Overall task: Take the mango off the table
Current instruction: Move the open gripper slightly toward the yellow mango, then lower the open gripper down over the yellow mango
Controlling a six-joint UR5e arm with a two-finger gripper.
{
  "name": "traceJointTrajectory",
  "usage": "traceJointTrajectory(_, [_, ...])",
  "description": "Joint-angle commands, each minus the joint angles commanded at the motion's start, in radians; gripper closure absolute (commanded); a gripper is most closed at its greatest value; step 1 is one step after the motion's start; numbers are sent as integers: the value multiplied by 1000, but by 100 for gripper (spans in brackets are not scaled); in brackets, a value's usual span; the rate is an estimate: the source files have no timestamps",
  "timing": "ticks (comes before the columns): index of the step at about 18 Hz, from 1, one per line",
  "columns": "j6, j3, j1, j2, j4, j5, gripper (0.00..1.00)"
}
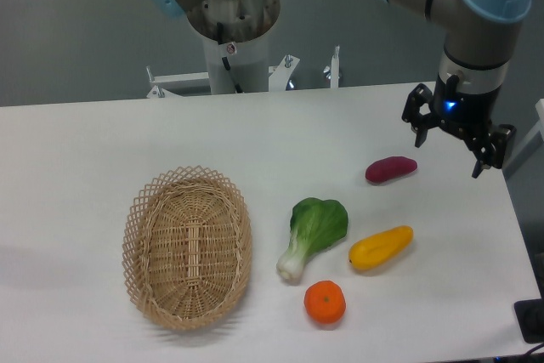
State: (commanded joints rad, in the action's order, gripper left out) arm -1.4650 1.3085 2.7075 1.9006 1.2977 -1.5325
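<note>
Your gripper (450,152): jaws spread, holding nothing, above the far right of the table (102,142) | your mango (381,247): lying near right, well apart from the claw | neighbours: orange (325,303) nearer, bok choy (311,234) left, purple vegetable (391,169) farther | wicker basket (187,246): left.

No readable text, labels, brands or numbers anywhere in view. A small red-and-white sticker (229,48) sits on the arm's base column (231,57), too small to read. A blue light (448,107) glows on the wrist, no characters.
</note>
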Motion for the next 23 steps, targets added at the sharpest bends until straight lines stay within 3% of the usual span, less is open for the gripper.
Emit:
traceJointTrajectory(15, [2,26,-3,0,-11,46,0])
traceJointTrajectory(23, [-3,77,-5,2,-70,78,0])
